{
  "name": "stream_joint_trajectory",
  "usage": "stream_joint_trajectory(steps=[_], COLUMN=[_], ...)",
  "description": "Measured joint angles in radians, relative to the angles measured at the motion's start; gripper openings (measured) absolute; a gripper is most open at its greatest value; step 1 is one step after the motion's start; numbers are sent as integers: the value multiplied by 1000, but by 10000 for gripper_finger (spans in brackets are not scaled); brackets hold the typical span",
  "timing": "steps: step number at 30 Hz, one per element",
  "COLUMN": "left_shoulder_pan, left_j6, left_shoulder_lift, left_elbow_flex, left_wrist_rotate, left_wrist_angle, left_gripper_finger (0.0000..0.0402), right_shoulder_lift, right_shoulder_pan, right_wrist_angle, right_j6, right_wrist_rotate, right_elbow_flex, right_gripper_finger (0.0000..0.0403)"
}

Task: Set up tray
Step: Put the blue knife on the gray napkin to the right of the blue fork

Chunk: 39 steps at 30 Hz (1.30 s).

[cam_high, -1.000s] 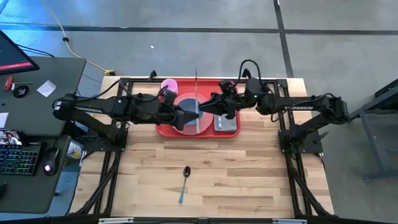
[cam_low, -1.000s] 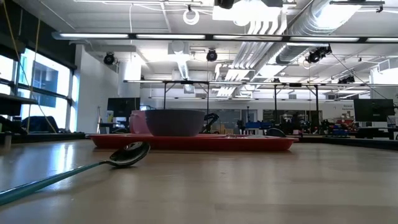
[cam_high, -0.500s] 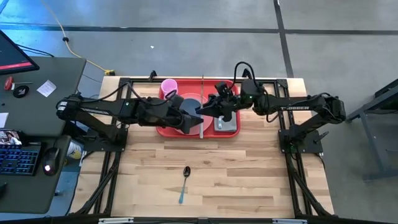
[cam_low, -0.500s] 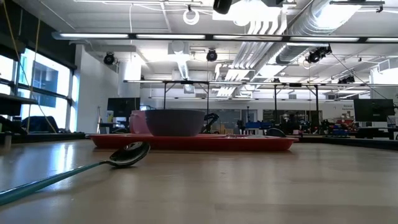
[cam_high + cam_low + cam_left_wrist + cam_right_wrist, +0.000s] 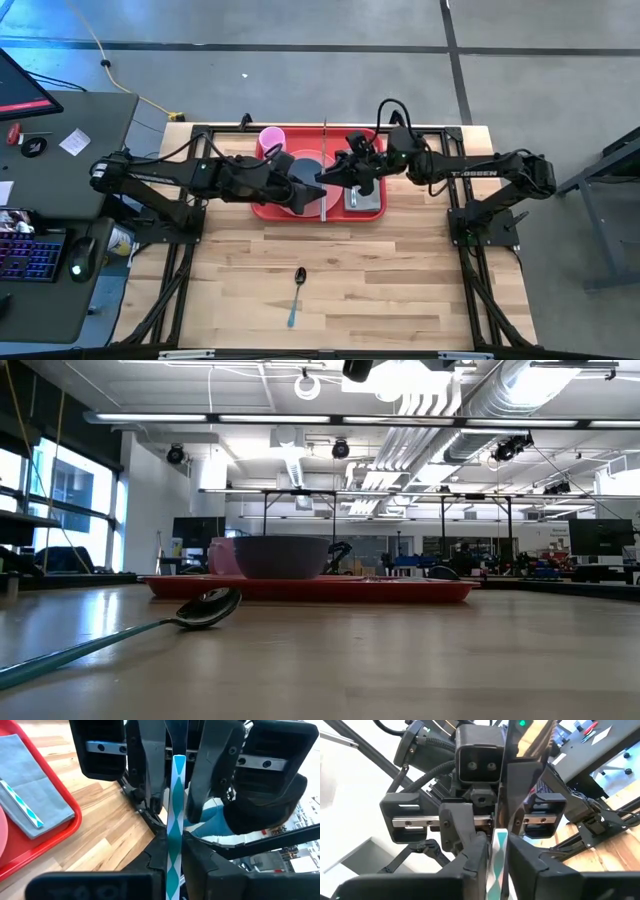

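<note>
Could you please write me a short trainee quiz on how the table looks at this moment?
1. True or false: the spoon lies on the tray.
2. Which stands on the tray? A: a kettle. B: a pink cup. C: a bottle.
3. Fill in: above the tray, the striped utensil is gripped by the fingers of the left gripper and the ___ gripper.

Key:
1. False; it lies on the bare wood, well apart from the tray.
2. B.
3. right; the right gripper faces the left one.
</note>
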Motion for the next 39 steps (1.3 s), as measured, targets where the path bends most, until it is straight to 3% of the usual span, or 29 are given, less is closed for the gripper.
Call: stream_joint_trajectory(steps=[7, 15, 22, 29, 34, 39], left_shoulder_pan=[1, 0, -1, 21, 59, 92], left_j6=[-3, 8, -4, 1, 23, 64], left_shoulder_lift=[0, 1, 1, -37, -101, -174], left_elbow_flex=[0, 0, 0, 2, 0, 0], left_wrist_rotate=[-4, -15, -20, -37, -36, -67], left_wrist_angle=[-1, -1, -70, -181, -305, -347], left_gripper_finger=[72, 91, 144, 236, 299, 333], right_shoulder_lift=[-1, -1, -1, -3, -22, -20], right_shoulder_pan=[-23, -27, -43, -78, -125, -184], right_wrist_angle=[6, 8, -48, -138, -341, -746], right_j6=[-12, -37, -38, -16, -11, 12], right_wrist_rotate=[-18, -27, 7, 15, 79, 130], right_elbow_flex=[0, 0, 0, 0, 0, -1], right_gripper_finger=[17, 15, 15, 15, 15, 15])
